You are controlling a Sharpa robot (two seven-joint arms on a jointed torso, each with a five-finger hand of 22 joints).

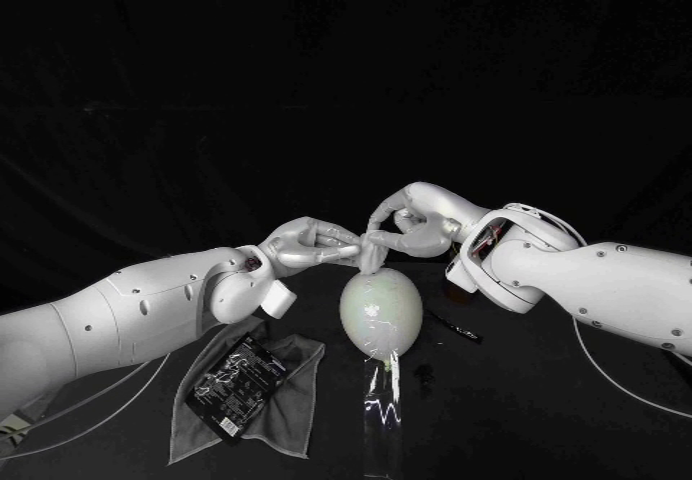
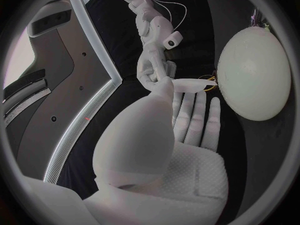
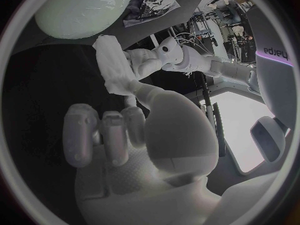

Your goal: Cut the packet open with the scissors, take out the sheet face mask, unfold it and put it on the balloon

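1. Head view: the silver left hand [image 1: 307,246] and the silver right hand [image 1: 404,226] meet fingertip to fingertip above the table. Together they pinch a small, white, folded sheet face mask [image 1: 371,256]. The mask hangs just over the top of the pale, egg-shaped balloon [image 1: 381,310], which stands upright at the middle of the black table [image 1: 548,420]. A clear, shiny strip [image 1: 382,410] runs down from under the balloon. Left of the balloon, the black printed foil packet [image 1: 238,385] lies flat on a grey cloth. A slim dark object [image 1: 462,328] lies just right of the balloon, too dim to identify.

2. Left wrist view: the left hand [image 2: 178,132] has its thumb stretched forward and its other fingers lying straight. At the thumb tip it meets the right hand [image 2: 153,67], with the pale mask [image 2: 190,85] held between them. The balloon [image 2: 253,72] sits close beside the mask.

3. Right wrist view: the right hand [image 3: 134,135] pinches the white, textured mask [image 3: 112,67] with its thumb, the remaining fingers curled low. The left hand [image 3: 153,60] grips the same mask from the far side. The balloon [image 3: 84,10] is just beyond, and the packet [image 3: 155,4] lies farther off.
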